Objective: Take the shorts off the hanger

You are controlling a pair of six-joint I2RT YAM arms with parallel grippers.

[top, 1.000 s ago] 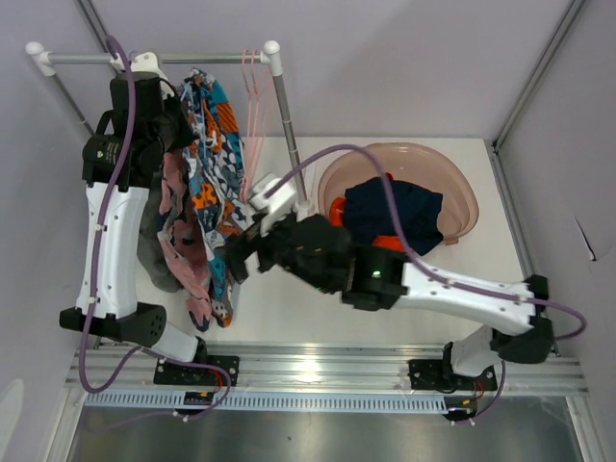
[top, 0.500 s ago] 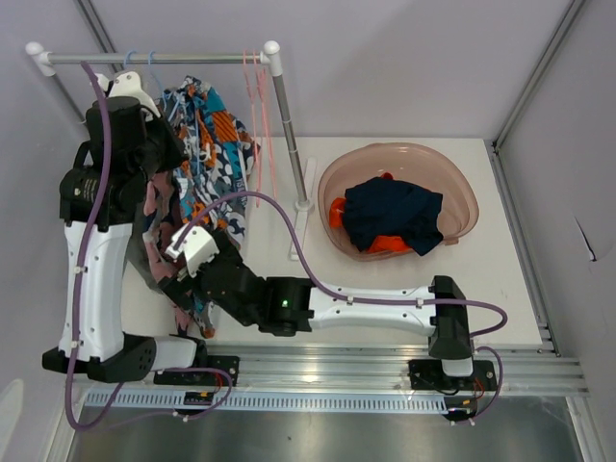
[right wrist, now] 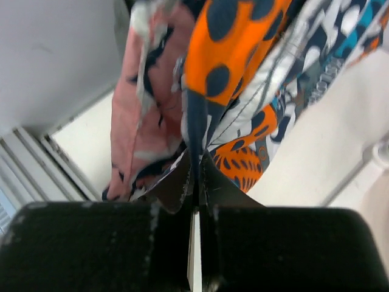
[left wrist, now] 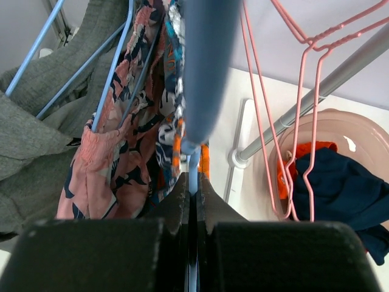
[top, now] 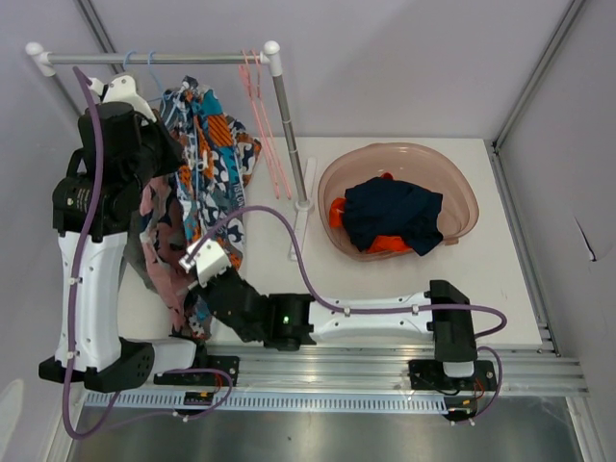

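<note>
The shorts, patterned orange, navy and white, hang from a blue hanger on the rail at the far left. My left gripper is shut on the blue hanger's wire just below its blurred bar; in the top view the left arm covers it. The right arm reaches across low to the left, and my right gripper is shut on a fold of the shorts near their lower edge. In the top view the right gripper is visible against the hanging cloth.
A pink patterned garment and a grey one hang on other blue hangers beside the shorts. Empty pink hangers hang by the rack's post. A pink basin at the right holds navy and orange clothes.
The right arm swung left from beside the rack post to the bottom of the shorts, and its jaws went from open to shut on the cloth. The left arm shifted slightly, still holding the hanger.
</note>
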